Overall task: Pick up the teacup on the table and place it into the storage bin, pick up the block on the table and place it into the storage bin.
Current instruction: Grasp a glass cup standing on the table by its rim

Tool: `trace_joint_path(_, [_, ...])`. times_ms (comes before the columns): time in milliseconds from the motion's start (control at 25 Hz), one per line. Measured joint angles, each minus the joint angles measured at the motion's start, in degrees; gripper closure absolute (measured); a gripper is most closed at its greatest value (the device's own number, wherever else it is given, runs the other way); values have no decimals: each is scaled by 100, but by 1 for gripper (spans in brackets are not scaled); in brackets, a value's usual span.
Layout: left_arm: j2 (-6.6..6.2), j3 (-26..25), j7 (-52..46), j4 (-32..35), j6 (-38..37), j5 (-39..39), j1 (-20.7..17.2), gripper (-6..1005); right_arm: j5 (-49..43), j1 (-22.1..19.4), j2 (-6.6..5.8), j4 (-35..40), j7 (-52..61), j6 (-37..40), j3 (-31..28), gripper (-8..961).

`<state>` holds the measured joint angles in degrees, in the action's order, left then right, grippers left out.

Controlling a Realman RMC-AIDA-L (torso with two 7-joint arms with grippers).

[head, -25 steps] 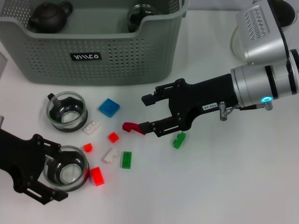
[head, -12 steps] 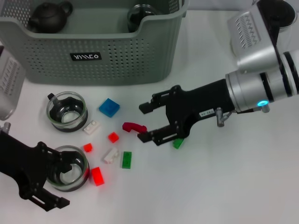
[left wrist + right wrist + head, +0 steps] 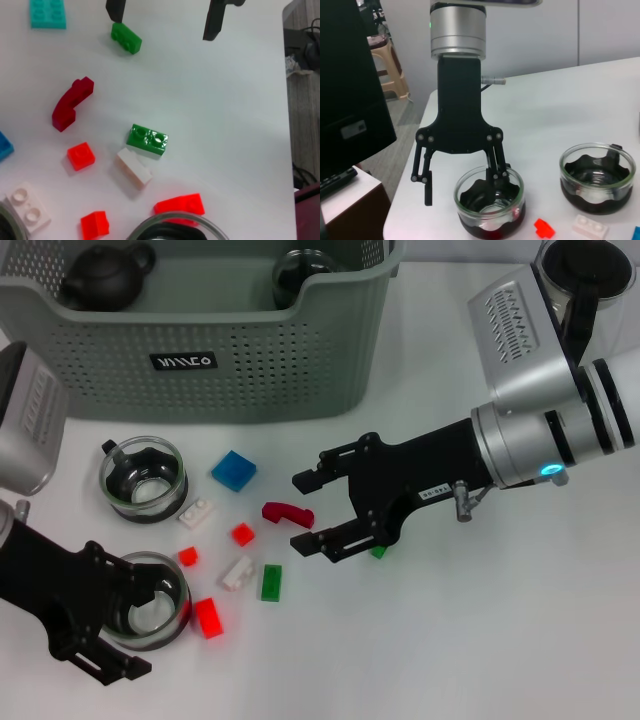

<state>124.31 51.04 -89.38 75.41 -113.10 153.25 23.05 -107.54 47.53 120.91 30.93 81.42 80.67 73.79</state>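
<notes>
At lower left of the head view, the left tool [image 3: 125, 625] stands spread around a glass teacup [image 3: 148, 612], one finger inside its rim. Above it a second teacup [image 3: 143, 478] sits on the white counter [image 3: 450, 640] beside scattered blocks. Centre frame, the right tool [image 3: 315, 512] hangs spread just beside the dark red block [image 3: 286, 513]. Along the upper edge stands the storage bin [image 3: 200, 360].

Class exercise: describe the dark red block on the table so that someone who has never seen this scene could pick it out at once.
Start at the storage bin and come down to the scattered blocks on the white table. The dark red block lies just ahead of the open right claw. Alone among its neighbours it is curved like an arch, and darker than the bright red pieces.
</notes>
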Motion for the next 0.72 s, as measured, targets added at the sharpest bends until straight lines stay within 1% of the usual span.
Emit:
trace_joint_path(120, [-15,35,-1,-94,96,102,72,177,10,3,2,-5,-1,-71,45,186])
trace_joint_path(280, [4,121,-21,-110,161,269,132,176,14,38,0,-61,-3,-140,57,186])
trace_joint_path(560, [5,159,-31,-117,199,284,159,176,14,47,-6,-94,-3,-228,57,193])
trace_joint_path(640, [5,223,-43,-117,236,287,173,176,14,52,-11,-108,-3,-239,57,193])
trace_joint_path(720, [5,407,-95,-117,249,290,181,178,14,55,-15,-111,-3,-248,55,193])
